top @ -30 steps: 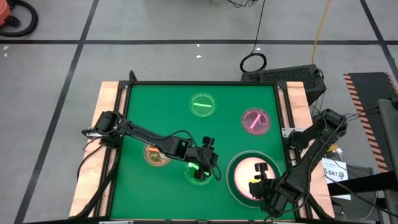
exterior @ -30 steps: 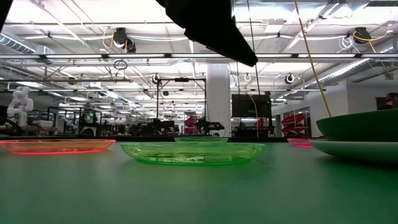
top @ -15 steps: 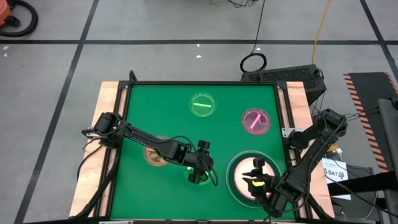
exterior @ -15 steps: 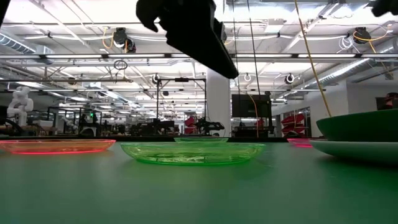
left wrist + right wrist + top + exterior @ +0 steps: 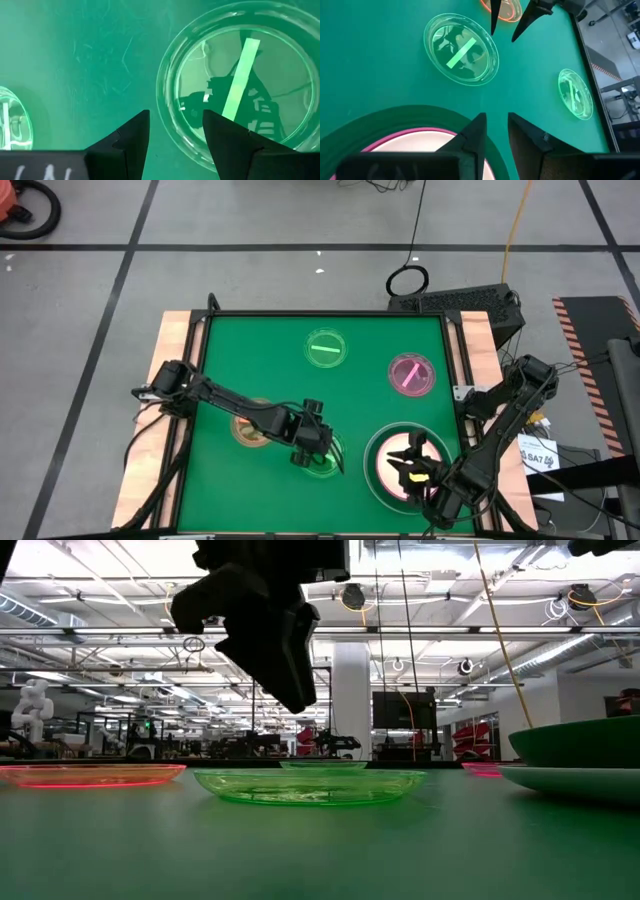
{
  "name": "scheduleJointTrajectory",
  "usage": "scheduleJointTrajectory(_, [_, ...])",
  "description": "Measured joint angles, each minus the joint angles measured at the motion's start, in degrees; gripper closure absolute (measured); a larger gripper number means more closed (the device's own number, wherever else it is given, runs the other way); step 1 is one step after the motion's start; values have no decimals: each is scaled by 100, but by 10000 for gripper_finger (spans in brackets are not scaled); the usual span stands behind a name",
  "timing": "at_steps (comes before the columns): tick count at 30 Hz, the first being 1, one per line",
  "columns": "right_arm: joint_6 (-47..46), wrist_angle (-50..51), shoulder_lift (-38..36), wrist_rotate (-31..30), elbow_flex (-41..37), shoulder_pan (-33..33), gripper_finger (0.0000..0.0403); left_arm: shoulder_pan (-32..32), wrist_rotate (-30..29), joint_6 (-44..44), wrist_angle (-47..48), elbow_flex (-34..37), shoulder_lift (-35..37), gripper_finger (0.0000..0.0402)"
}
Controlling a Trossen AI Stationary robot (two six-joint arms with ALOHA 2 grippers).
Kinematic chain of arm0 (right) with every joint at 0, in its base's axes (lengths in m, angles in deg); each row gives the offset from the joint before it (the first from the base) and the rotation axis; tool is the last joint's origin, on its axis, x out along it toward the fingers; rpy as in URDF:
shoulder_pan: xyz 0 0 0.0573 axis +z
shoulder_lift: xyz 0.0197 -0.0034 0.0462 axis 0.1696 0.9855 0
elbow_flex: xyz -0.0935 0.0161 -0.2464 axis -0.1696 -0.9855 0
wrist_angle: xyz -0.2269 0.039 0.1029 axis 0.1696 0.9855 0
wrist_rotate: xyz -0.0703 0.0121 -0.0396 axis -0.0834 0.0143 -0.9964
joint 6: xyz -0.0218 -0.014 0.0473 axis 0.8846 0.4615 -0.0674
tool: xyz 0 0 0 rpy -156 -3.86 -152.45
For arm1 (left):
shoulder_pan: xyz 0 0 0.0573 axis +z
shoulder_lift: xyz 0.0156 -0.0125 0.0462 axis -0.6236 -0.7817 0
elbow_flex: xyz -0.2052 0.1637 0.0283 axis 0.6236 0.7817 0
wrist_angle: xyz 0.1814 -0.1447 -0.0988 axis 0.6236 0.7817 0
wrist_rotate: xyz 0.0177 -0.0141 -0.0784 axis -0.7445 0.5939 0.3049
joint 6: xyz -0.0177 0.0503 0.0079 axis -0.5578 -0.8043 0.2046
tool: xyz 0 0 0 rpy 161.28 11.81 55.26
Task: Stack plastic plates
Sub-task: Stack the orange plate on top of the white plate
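A small translucent green plate point(image 5: 322, 460) point(image 5: 240, 85) lies flat on the green mat, near the middle of the near edge. My left gripper point(image 5: 305, 455) point(image 5: 175, 127) hangs open above it. It points steeply down, one finger on either side of the plate's rim, well clear of it in the low view point(image 5: 290, 690). At the near right a pink plate point(image 5: 400, 465) lies in a dark green plate point(image 5: 580, 740), which rests on a pale plate point(image 5: 570, 780). My right gripper point(image 5: 495, 130) hovers over this stack, slightly open, with nothing between its fingers.
A small orange plate point(image 5: 250, 430) lies under my left arm, to the left of the green one. A second small green plate point(image 5: 327, 348) and a small pink plate point(image 5: 411, 373) lie toward the far edge. Wooden side rails point(image 5: 172, 350) border the mat.
My left gripper has tipped steeply downward and sunk toward the small green plate, shifting a little toward the table's left, and stays open. My right gripper has turned at the wrist over the stack while rising a little and shifting toward the far edge.
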Motion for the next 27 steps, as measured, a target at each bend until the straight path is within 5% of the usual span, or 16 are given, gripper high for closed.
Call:
scheduleJointTrajectory(14, [54, 396, 2, -290, 0, -5, 328, -8, -363, 593, 703, 461, 144, 211])
scheduleJointTrajectory(27, [143, 652, 4, -309, 0, -156, 328, -793, -1662, 2348, 29, 2380, 2303, 211])
